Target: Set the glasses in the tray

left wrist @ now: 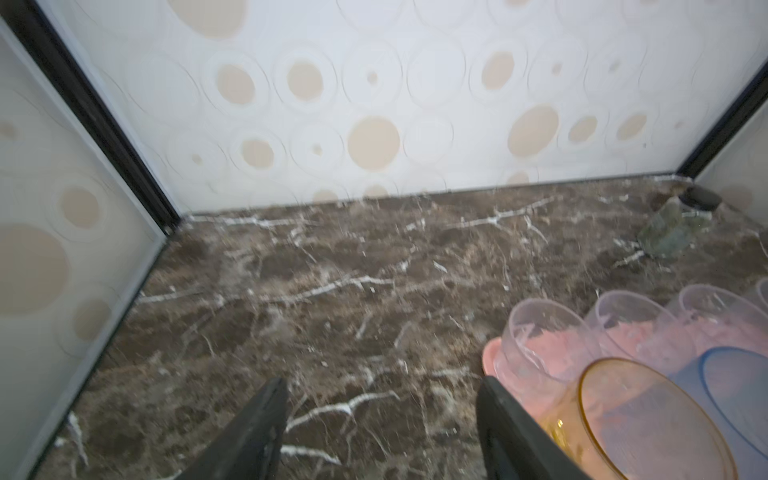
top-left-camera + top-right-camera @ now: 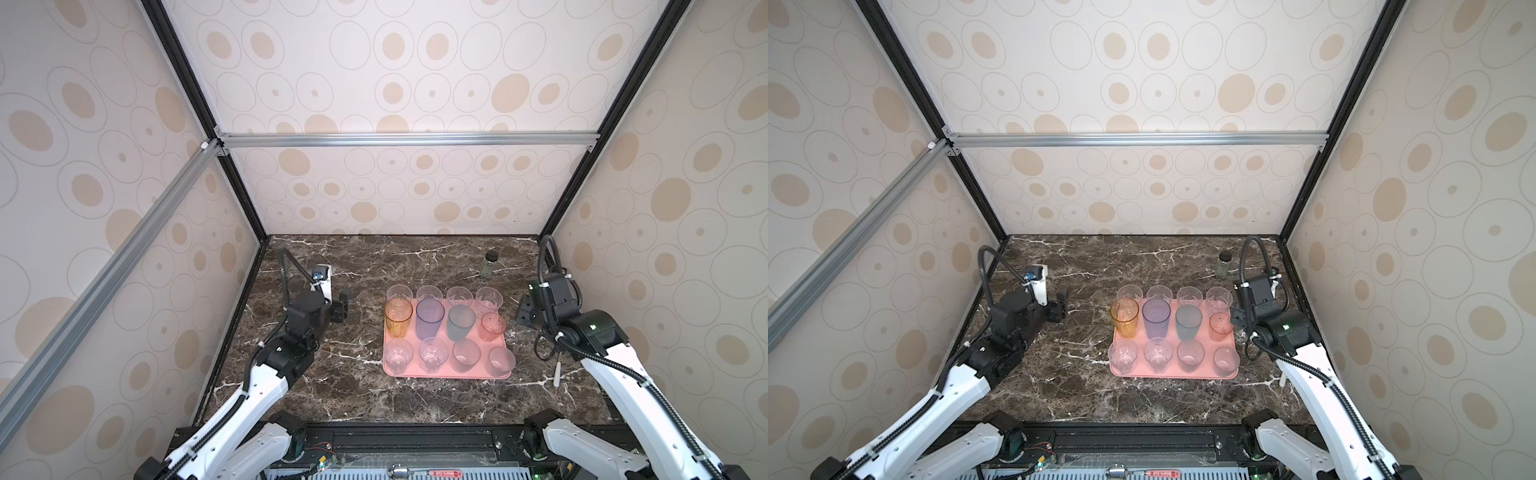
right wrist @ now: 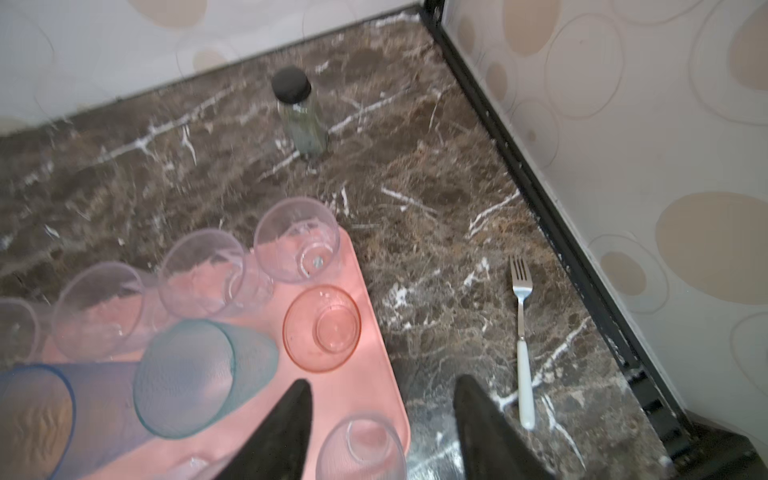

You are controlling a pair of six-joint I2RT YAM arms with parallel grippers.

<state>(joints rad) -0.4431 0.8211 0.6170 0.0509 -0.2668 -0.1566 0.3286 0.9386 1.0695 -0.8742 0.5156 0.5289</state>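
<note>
Both top views show the left gripper gaping empty above the dark marble tabletop. To its right, twelve upright translucent glasses fill the flat salmon-pink rectangular tray. The right gripper, jaws spread and empty, hangs at the tray's right edge.

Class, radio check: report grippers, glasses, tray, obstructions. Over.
Open, empty: left gripper, right gripper. Twelve glasses upright in tray. Clear of tray: jar, fork.

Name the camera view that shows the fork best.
The right wrist view: the fork lies whole and unobstructed on the marble beside the tray, tines and white handle both sharp. In both top views it is tiny, with only its white handle plain. The left wrist view does not show it.
</note>
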